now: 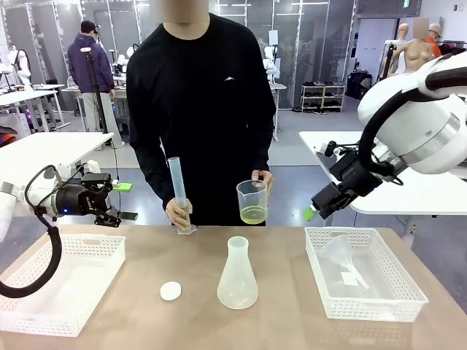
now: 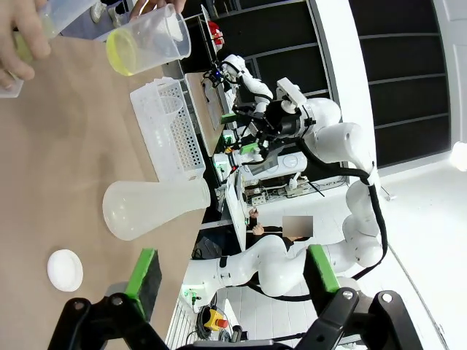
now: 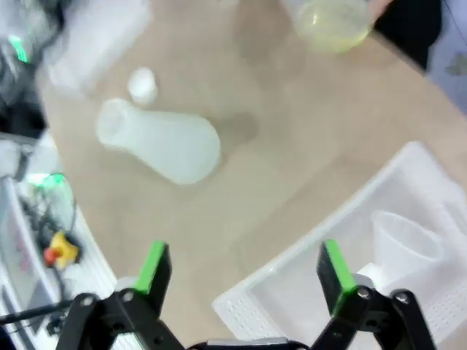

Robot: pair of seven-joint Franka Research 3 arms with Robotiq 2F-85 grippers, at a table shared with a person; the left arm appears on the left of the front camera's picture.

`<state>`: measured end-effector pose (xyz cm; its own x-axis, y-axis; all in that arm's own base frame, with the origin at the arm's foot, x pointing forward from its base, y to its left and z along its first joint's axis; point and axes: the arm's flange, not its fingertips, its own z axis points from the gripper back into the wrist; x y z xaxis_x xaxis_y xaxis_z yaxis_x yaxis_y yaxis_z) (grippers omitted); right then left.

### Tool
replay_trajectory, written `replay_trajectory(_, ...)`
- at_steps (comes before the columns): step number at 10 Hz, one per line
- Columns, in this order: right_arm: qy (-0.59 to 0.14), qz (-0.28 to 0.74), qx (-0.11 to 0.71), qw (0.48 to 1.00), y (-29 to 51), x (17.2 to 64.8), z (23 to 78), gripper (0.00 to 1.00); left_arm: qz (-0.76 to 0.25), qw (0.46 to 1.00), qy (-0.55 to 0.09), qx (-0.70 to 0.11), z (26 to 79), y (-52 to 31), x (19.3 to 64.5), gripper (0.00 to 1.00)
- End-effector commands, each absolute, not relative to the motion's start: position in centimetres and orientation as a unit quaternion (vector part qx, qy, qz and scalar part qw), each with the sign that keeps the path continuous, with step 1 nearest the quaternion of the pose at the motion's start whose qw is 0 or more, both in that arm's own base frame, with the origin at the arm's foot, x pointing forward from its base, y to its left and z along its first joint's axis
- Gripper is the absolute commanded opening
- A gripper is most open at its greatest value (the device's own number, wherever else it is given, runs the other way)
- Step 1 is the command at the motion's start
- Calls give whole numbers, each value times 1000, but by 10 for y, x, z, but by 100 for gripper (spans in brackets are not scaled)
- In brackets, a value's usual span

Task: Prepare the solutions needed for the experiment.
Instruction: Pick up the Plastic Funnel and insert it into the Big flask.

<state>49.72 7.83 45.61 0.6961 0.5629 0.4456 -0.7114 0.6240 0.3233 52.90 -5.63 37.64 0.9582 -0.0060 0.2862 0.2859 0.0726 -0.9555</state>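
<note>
Both the left tool (image 2: 230,255) and right tool (image 3: 242,251) stand spread; beaker (image 1: 252,194) holds solutions (image 1: 253,215).

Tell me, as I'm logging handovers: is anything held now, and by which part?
The left gripper and right gripper are open and empty. The person holds the cylinder near its base and the beaker of solution by its side.

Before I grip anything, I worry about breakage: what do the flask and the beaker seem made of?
Flask: probably plastic, frosted and translucent, matte without glassy glints. Beaker: likely plastic too, clearer but slightly cloudy walls; the yellow-green liquid shows through.
</note>
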Motion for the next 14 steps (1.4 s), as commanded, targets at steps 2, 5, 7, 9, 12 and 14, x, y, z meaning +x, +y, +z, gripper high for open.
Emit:
replay_trajectory(2,-131,526,108,834,69,536,462,100,-104,721,-101,-678,377,-56,528,100)
replay_trajectory(5,-96,596,97,791,72,573,459,100,-104,721,-101,-678,377,-56,528,100)
replay_trajectory(7,-54,601,67,795,78,579,452,100,-104,721,-101,-678,377,-56,528,100)
replay_trajectory(9,-94,584,83,802,74,569,455,100,-104,721,-101,-678,377,-56,528,100)
replay_trajectory(12,-94,584,83,802,74,569,455,100,-104,721,-101,-678,377,-56,528,100)
replay_trajectory(14,-86,590,78,799,73,574,457,100,-104,721,-101,-678,377,-56,528,100)
